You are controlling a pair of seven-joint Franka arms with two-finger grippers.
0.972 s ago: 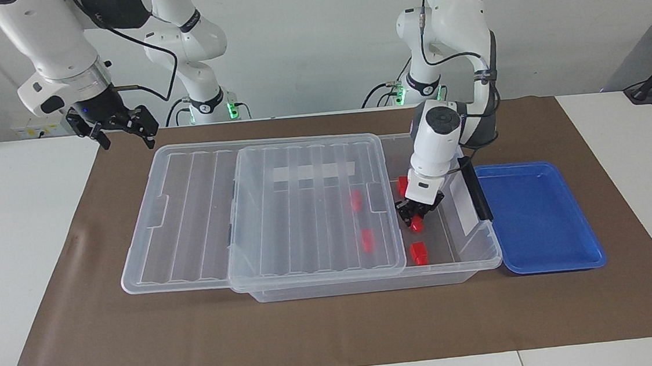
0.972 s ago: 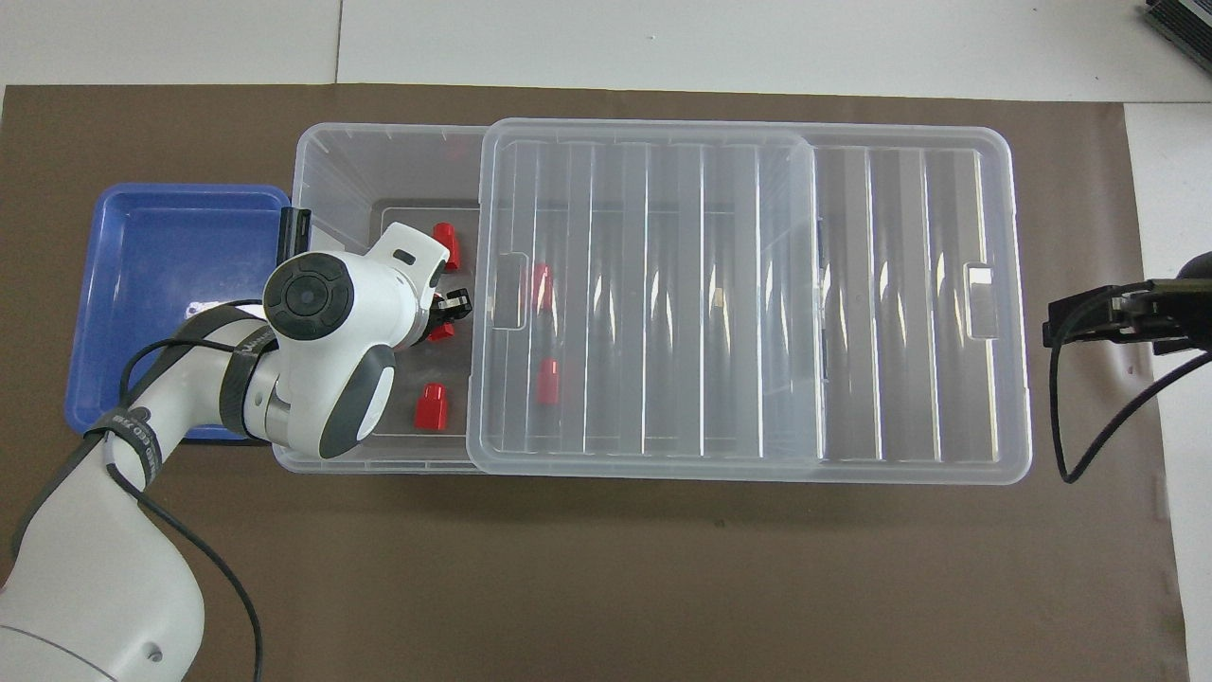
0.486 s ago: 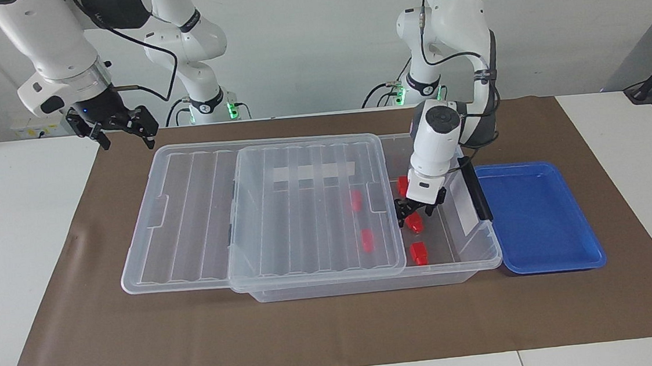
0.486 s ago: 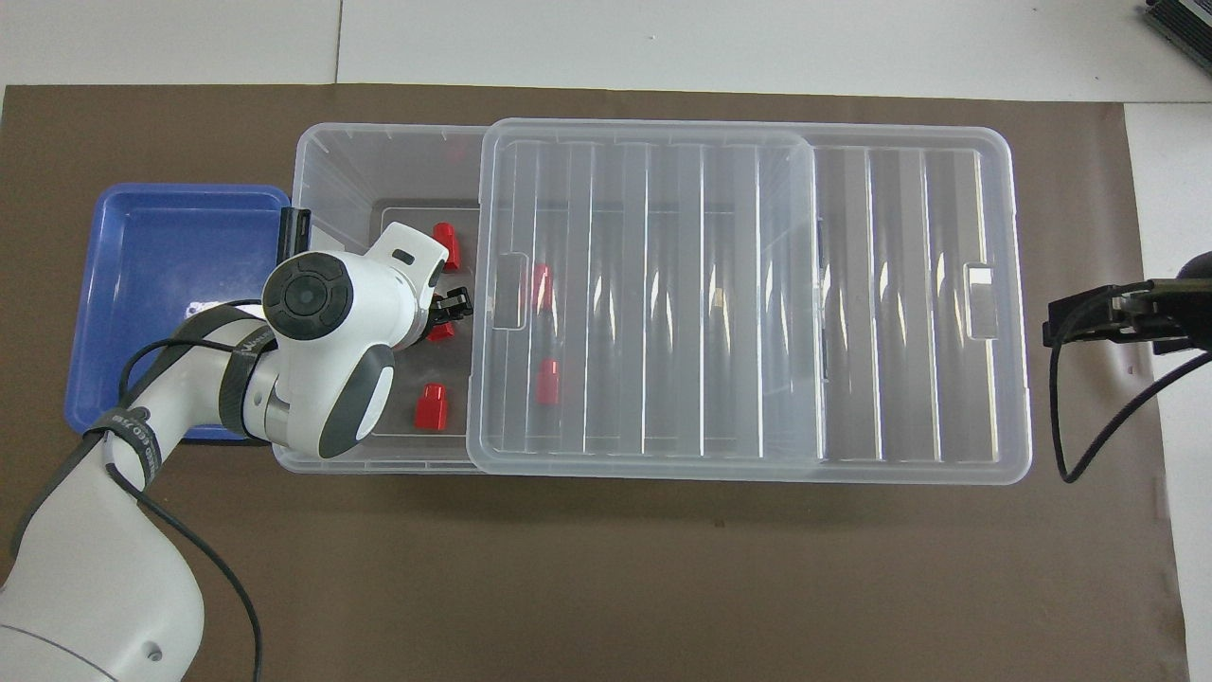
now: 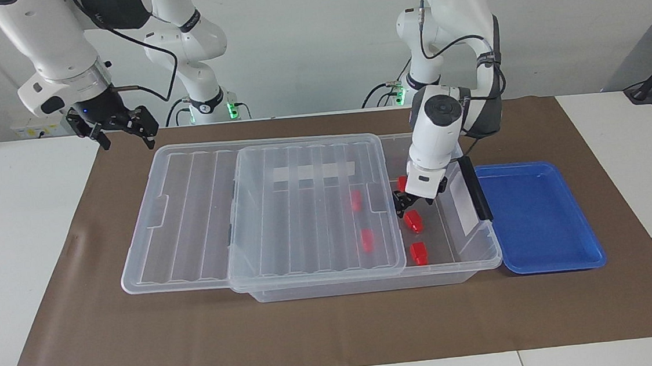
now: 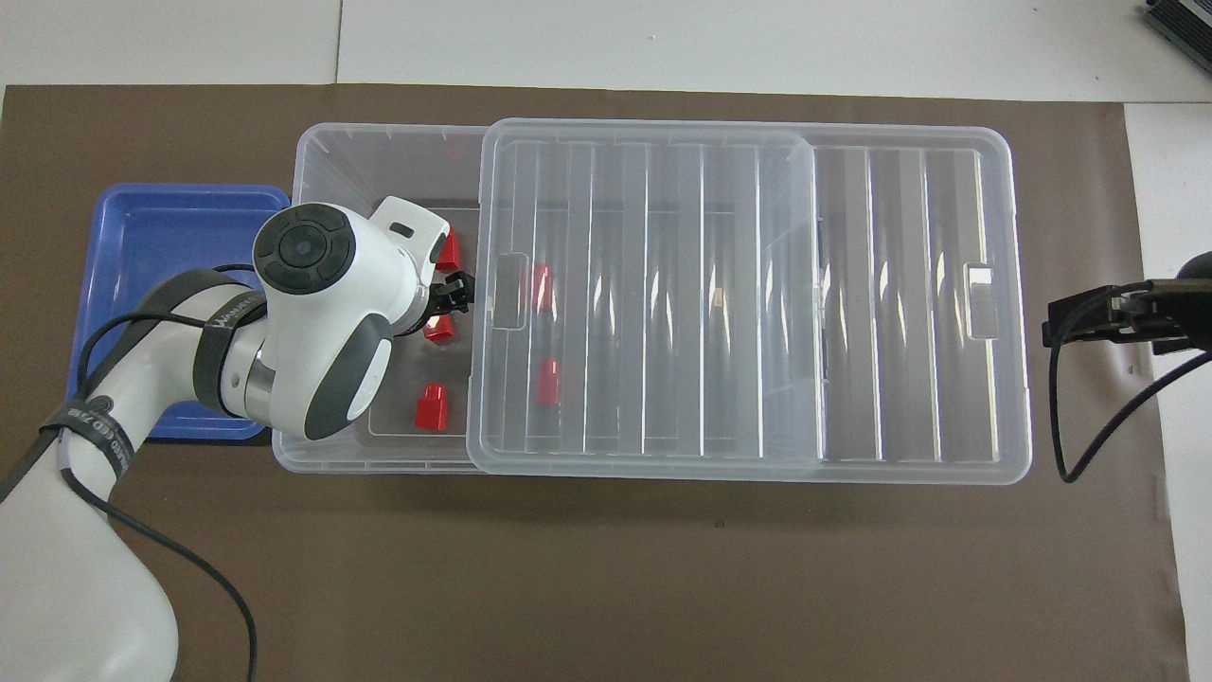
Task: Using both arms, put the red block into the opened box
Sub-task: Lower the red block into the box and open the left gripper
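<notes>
A: Since the earlier frame our left arm [image 5: 455, 56] has lifted, and the left tool [image 5: 408, 202] has let go of the red block [image 5: 414, 221], which now lies on the floor of the box [image 5: 478, 264] just under the tool.

B: We agree. Largest first: the brown mat [image 5: 338, 333] covers the counter [image 5: 18, 259], and on it stands the box with its lid [image 5: 200, 216] slid toward the right arm's end, leaving an open gap at the left arm's end.

A: The blue tray [image 5: 538, 218] beside the box looks bare to us.

B: In the overhead view we count five red blocks in the box: three in the open gap, two under the lid.

A: The left tool hangs over the gap, fingers spread, holding nothing.

B: The right tool [image 5: 118, 126] waits over the mat's corner near the lid's end, open and holding nothing.

A: So we judge the placing done. What may be left is withdrawing the left arm and perhaps sliding the lid shut.
</notes>
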